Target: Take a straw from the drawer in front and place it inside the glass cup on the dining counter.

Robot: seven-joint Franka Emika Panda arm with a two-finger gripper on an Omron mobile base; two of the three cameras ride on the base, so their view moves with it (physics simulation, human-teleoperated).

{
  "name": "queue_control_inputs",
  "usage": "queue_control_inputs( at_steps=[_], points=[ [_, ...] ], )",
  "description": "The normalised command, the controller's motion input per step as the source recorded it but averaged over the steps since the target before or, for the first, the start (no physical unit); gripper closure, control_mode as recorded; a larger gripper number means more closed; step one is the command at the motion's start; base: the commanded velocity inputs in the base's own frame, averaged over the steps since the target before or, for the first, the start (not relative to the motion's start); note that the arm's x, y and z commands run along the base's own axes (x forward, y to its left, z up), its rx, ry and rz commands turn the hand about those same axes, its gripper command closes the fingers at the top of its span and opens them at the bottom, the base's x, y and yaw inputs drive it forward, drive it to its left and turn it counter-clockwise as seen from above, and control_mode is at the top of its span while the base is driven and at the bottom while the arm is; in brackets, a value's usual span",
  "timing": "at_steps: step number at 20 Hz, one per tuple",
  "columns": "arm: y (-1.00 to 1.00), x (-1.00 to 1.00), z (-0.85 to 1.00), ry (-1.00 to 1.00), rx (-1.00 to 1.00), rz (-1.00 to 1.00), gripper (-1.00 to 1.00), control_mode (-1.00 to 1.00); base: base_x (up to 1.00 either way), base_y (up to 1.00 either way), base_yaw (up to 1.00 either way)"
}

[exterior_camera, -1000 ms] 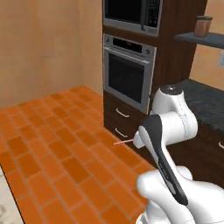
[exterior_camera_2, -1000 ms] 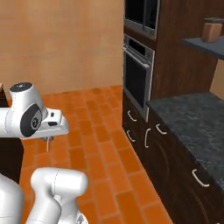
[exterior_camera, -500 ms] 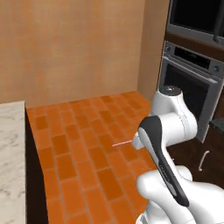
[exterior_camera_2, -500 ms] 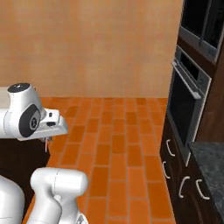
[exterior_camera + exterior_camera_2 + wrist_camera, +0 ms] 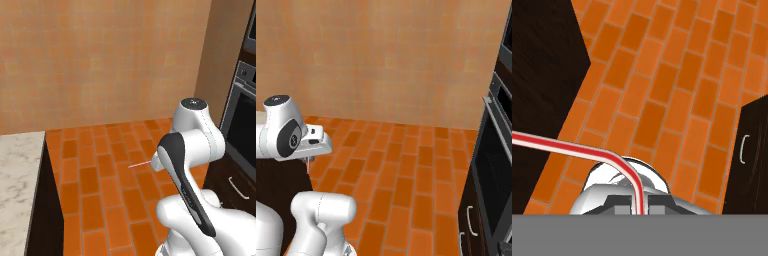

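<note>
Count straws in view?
1. The straw is pinched in the shut gripper, bent and sticking out sideways over the brick floor. Others may sit out of view.

Two base views flank the arm, sharing brick floor (image 5: 100,190), hand view looks steeply down

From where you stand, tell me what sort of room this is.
Most likely a home kitchen: a built-in oven set in dark wood cabinets, a marble-patterned counter and an orange brick-tile floor.

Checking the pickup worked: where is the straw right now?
The straw is clamped in the shut gripper, above the brick floor; the left base view shows it poking out beside the arm.
</note>
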Motion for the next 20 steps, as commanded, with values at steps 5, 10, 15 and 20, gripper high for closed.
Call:
queue_control_inputs(
  at_steps=[5, 10, 15, 20],
  points=[
    [0.0, 0.0, 0.0, 0.0, 0.0, 0.0, 1.0, 1.0, 1.0, -0.25, 0.31],
    [0.0, 0.0, 0.0, 0.0, 0.0, 0.0, 1.0, 1.0, 1.0, -0.34, 0.33],
    [0.0, 0.0, 0.0, 0.0, 0.0, 0.0, 1.0, 1.0, 1.0, -0.4, 0.38],
    [0.0, 0.0, 0.0, 0.0, 0.0, 0.0, 1.0, 1.0, 0.98, -0.4, 0.38]
  ],
)
